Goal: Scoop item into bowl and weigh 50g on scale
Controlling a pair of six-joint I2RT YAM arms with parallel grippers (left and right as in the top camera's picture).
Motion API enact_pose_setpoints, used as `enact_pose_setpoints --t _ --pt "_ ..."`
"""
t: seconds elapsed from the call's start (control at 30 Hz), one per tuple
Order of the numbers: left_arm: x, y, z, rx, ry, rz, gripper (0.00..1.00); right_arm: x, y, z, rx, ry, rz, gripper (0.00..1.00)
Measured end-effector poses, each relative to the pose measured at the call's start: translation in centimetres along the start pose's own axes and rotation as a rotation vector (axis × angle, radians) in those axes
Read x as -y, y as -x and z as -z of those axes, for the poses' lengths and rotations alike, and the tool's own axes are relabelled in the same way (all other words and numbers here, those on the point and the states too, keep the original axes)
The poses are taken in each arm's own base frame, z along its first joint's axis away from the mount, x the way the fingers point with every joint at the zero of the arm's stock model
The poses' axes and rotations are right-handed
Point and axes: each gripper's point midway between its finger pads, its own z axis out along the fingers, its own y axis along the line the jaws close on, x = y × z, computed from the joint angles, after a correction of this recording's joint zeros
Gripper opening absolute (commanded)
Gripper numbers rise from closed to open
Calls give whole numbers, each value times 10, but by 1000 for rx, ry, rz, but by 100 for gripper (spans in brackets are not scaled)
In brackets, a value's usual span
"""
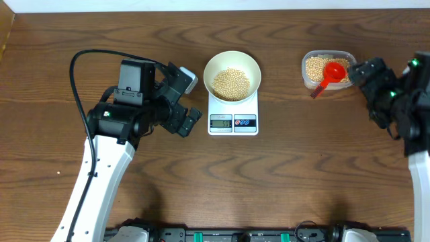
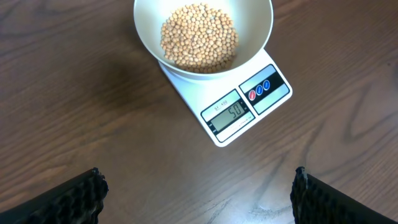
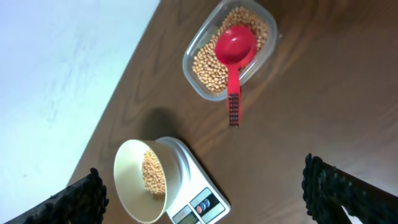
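We log the left pincer (image 2: 198,175) wide open and empty, just left of the scale (image 2: 271,93). The right pincer (image 3: 201,168) is likewise open and empty, at the right. The display (image 2: 231,114) reads 50. The bowl (image 2: 256,20) of beans (image 2: 199,37) sits on the scale. Far right on the tabletop (image 1: 302,168), a clear tub (image 3: 189,67) holds more beans and a red scoop (image 3: 235,46).

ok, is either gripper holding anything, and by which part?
Nothing is held. The left gripper and right gripper are both open and empty; the red scoop lies in the clear tub, untouched.
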Motion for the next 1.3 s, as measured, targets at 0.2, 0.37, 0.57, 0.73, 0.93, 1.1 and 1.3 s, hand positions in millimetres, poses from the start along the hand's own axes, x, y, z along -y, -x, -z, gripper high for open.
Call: enact_pose_setpoints --t 0.2,0.37,0.57,0.73,0.93,1.1,1.3 --pt "0 0 0 0 0 0 96 1 -7 34 38 29 13 99" --pt "0 0 0 0 0 0 97 10 -18 39 3 1 10 99" --pt "0 0 0 0 0 0 96 24 -31 39 -53 -58 61 99" --pt "0 0 0 0 0 -1 96 24 -25 41 -19 -61 117 99" --pt "0 0 0 0 0 0 96 -5 13 59 198 33 301 99" --pt "0 0 0 0 0 0 96 -11 27 78 313 35 424 99" --pt "0 0 0 0 0 -1 96 -2 37 93 483 27 497 99"
